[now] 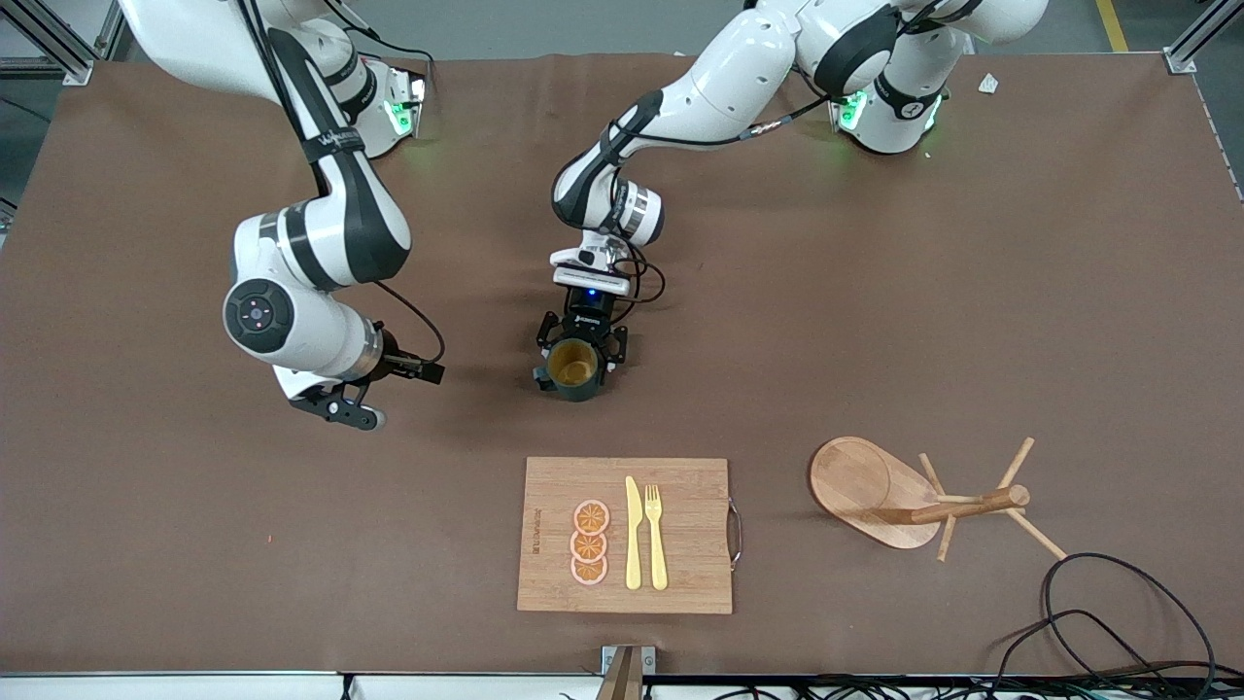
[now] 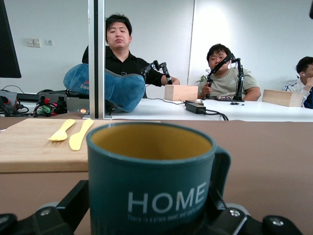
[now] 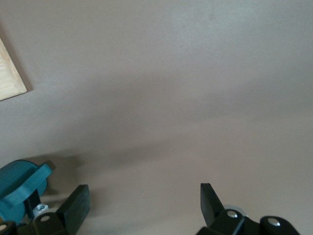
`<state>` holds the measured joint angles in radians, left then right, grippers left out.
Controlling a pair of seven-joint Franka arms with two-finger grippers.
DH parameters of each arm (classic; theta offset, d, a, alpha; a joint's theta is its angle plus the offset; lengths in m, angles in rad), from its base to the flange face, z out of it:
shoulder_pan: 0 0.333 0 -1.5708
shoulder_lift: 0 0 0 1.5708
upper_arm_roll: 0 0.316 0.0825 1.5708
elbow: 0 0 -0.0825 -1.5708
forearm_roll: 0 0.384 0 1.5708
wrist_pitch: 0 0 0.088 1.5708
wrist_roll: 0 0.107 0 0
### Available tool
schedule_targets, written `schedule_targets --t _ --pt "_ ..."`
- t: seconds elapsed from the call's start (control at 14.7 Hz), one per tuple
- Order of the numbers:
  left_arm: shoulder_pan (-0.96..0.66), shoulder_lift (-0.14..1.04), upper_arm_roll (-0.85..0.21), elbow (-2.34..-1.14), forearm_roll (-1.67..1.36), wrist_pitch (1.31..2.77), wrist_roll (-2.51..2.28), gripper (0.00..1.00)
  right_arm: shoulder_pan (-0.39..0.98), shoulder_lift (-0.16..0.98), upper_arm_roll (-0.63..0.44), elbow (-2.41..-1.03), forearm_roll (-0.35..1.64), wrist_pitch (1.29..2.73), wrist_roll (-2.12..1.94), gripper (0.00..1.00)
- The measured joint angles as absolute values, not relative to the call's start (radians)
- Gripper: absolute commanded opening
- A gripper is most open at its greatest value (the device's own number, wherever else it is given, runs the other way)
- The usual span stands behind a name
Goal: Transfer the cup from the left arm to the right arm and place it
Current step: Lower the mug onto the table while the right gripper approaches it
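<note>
The cup (image 1: pixel 573 365) is a dark teal mug with a tan-yellow inside, standing upright at mid-table, farther from the front camera than the cutting board. My left gripper (image 1: pixel 579 356) is open around it, with a finger on each side. In the left wrist view the cup (image 2: pixel 151 181) fills the foreground, its "HOME" lettering faces the camera, and black fingers (image 2: pixel 73 200) flank it. I cannot tell if it touches the table. My right gripper (image 1: pixel 340 406) hangs open and empty well above bare table, toward the right arm's end, apart from the cup. It frames tabletop, part of the cup and a corner of the cutting board in its own wrist view (image 3: pixel 144 196).
A wooden cutting board (image 1: pixel 690 486) with three orange slices (image 1: pixel 590 542), a yellow knife (image 1: pixel 633 535) and a fork (image 1: pixel 656 535) lies nearer the front camera. A wooden mug tree (image 1: pixel 923 501) stands toward the left arm's end. Black cables (image 1: pixel 1118 622) lie by the table's corner.
</note>
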<state>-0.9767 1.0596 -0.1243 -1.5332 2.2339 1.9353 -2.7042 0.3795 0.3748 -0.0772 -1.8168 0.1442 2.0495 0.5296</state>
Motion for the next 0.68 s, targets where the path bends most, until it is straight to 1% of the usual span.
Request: schedule_targets --t 0.2,0.41,0.55,0.68 --pt "-0.983 1.059 -0.138 -1.588 2.234 1.891 -2.735 1.0 0.395 0.375 -0.077 -1.818 0.145 2.073 0.53 1.0" --pt "-0.986 1.044 -0.175 -1.636 2.225 1.841 -2.741 1.0 0.434 0.375 -0.076 -1.819 0.161 2.109 0.569 1.0" --pt "-0.99 1.019 -0.221 -1.682 2.142 1.807 -2.738 1.0 0.466 0.375 -0.076 -1.824 0.163 2.136 0.627 1.0" --pt "-0.999 0.969 -0.253 -1.737 2.028 1.78 -2.73 1.0 0.499 0.377 -0.076 -1.83 0.164 2.165 0.682 1.0"
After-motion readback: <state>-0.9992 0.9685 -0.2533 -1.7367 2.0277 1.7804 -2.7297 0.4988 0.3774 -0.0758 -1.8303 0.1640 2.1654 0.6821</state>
